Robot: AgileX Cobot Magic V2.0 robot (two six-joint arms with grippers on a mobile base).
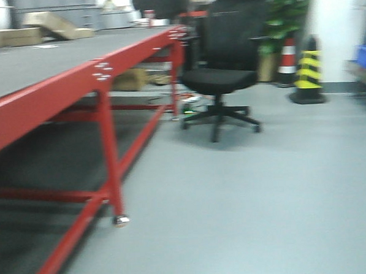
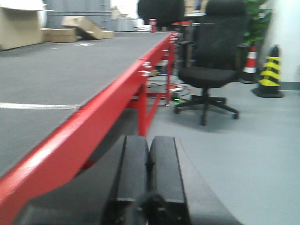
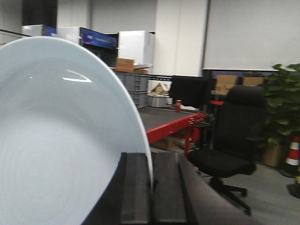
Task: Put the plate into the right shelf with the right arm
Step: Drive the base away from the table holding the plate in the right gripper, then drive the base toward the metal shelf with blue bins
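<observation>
In the right wrist view my right gripper [image 3: 152, 161] is shut on the rim of a large white plate [image 3: 56, 136], which stands on edge and fills the left half of that view. In the left wrist view my left gripper [image 2: 150, 145] is shut and empty, held low beside the red table frame [image 2: 93, 126]. A shelf shows at the right edge of the front view. Neither gripper shows in the front view.
A long table with a grey top [image 1: 38, 58] and red frame [image 1: 100, 74] runs along the left. A black office chair [image 1: 226, 73] stands ahead. Striped cones [image 1: 307, 72] and a potted plant [image 1: 284, 9] stand at the back right. Cardboard boxes [image 2: 82, 26] lie on the table's far end.
</observation>
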